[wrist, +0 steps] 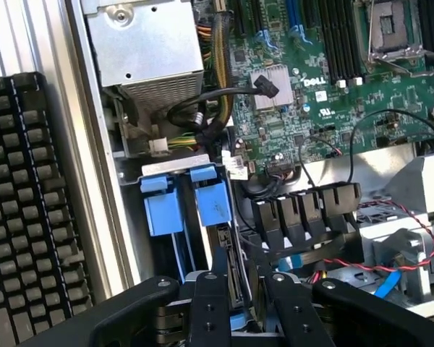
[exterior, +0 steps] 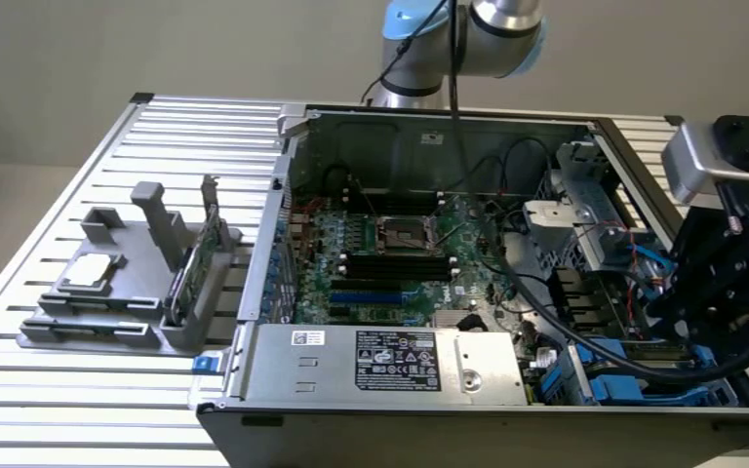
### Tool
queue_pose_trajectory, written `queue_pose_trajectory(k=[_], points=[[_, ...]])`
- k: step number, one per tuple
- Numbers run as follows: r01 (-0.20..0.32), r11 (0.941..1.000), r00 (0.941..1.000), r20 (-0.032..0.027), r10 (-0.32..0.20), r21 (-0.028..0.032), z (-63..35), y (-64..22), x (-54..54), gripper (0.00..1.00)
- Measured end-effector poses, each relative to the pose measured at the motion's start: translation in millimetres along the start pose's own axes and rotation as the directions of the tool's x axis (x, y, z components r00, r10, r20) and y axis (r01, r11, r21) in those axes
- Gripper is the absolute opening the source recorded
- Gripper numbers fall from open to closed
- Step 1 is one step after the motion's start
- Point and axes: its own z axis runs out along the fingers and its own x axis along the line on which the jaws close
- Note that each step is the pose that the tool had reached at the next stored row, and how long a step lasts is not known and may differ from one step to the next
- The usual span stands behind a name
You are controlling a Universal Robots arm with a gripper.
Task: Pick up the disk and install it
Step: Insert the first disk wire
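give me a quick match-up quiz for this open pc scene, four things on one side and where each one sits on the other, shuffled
Things:
1. power supply
2. processor chip
3. cpu socket
4. gripper

Places:
a. on the grey holder outside the case, at the exterior view's left
b. in the middle of the motherboard
c. by the blue drive-bay tabs, at the exterior view's right
d. along the case's lower edge in the exterior view, a silver box with a label on top

Pairs: 1-d, 2-a, 3-b, 4-c
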Motion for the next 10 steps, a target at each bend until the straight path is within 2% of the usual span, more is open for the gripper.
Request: queue_pose_trajectory(k=[5, 10], points=[[-0.066, 0.9978, 0.9978, 0.0093, 0.066, 0.0054, 0.0, 0.0, 0.0, 0.27], [-0.132, 0.9912, 0.9911, 0.0169, 0.132, 0.0107, 0.0, 0.0, 0.0, 0.27]])
